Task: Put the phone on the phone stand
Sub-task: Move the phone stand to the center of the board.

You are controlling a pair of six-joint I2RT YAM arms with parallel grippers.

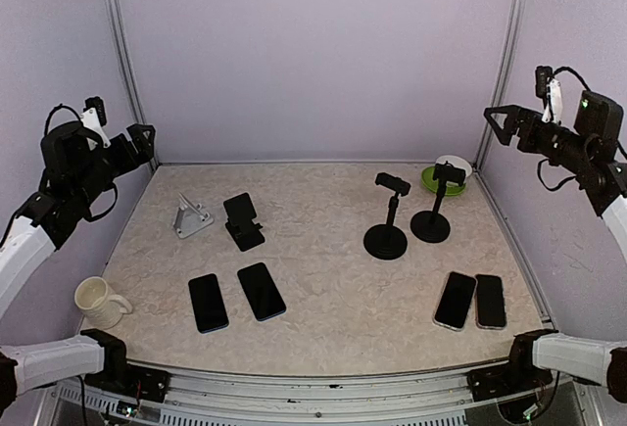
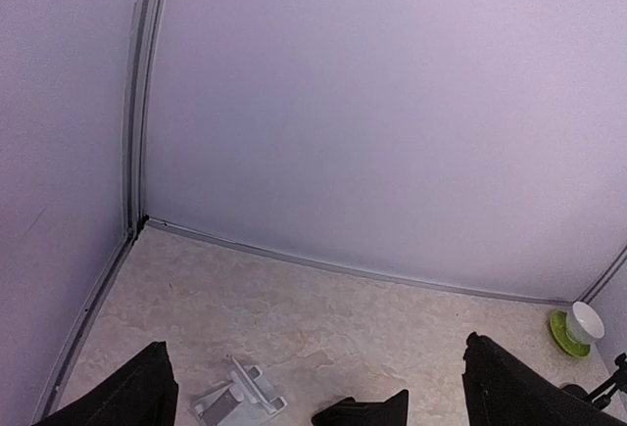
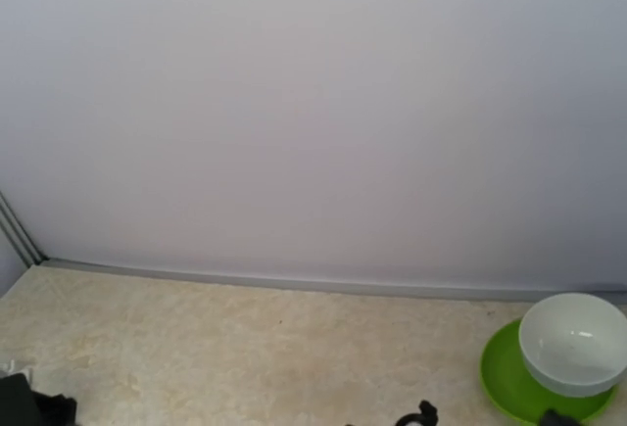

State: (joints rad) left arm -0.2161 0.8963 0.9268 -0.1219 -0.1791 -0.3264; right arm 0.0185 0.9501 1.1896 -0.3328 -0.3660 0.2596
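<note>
Two dark phones (image 1: 208, 303) (image 1: 262, 291) lie flat at the front left of the table, and two more (image 1: 455, 300) (image 1: 490, 301) at the front right. A silver folding stand (image 1: 191, 217) (image 2: 240, 399) and a black folding stand (image 1: 242, 221) (image 2: 362, 411) stand at mid-left. Two black pole stands (image 1: 389, 215) (image 1: 436, 213) stand at mid-right. My left gripper (image 1: 142, 140) (image 2: 315, 348) hangs high over the left edge, open and empty. My right gripper (image 1: 500, 124) hangs high at the right wall, open and empty; its fingers do not show in the right wrist view.
A white bowl (image 1: 453, 166) (image 3: 573, 343) sits on a green plate (image 1: 436, 179) (image 3: 505, 377) at the back right. A cream mug (image 1: 98, 301) stands at the front left edge. Purple walls close the table on three sides.
</note>
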